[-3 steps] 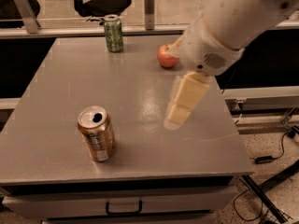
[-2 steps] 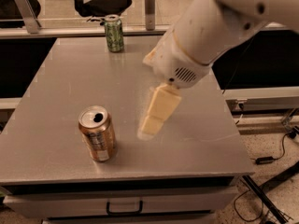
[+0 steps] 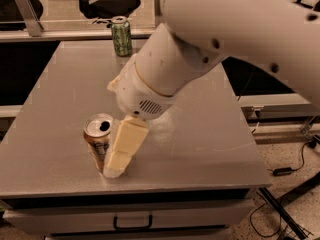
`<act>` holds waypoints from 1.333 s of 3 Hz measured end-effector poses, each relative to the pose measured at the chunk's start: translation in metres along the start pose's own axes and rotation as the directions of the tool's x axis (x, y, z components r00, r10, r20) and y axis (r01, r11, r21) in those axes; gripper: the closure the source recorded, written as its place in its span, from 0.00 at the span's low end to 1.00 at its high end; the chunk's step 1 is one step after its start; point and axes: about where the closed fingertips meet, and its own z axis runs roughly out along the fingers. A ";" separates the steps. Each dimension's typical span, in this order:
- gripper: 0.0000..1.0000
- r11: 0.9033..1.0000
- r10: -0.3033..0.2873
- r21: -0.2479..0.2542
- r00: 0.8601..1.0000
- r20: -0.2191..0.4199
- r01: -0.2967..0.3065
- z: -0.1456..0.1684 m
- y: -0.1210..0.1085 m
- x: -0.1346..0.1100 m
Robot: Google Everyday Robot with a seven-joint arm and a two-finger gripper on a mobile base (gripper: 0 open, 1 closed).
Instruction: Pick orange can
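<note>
- The grey table (image 3: 200, 149) fills my view. A dark office chair (image 3: 107, 1) stands beyond its far edge and cables lie on the floor to the right.
- The white arm (image 3: 240, 34) covers the table's far right, so I could not vouch for anything it might brush there.
- The drawer (image 3: 132, 219) under the tabletop is shut, so I cannot see what it holds.
- The gripper (image 3: 120, 154) is low at the front left. Its cream tip is above the tabletop, hard against the right side of the orange can (image 3: 98, 144). It looks open, but I cannot tell how far or whether it has hold of anything.
- The orange can stands upright near the front-left edge of the table. My worry is that a sideways nudge would tip it or slide it toward that edge. A one-sided squeeze could also squirt it out of the grip.
- Its top opening is dark, so I cannot tell whether it holds liquid. If it does, tipping it would spill.
- The green can (image 3: 121, 35) stands upright at the far edge, well apart from the gripper. I cannot tell what is in it.
</note>
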 end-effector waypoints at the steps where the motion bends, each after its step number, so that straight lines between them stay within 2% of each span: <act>1: 0.00 1.000 -0.013 -0.015 1.000 0.011 0.013 0.015 0.000 -0.006; 2: 0.22 1.000 -0.010 -0.010 1.000 0.007 0.010 0.022 -0.007 -0.005; 3: 0.47 1.000 -0.008 -0.005 1.000 0.010 0.008 0.021 -0.010 -0.004; 4: 0.70 1.000 -0.006 -0.020 1.000 -0.014 0.006 0.012 -0.014 -0.006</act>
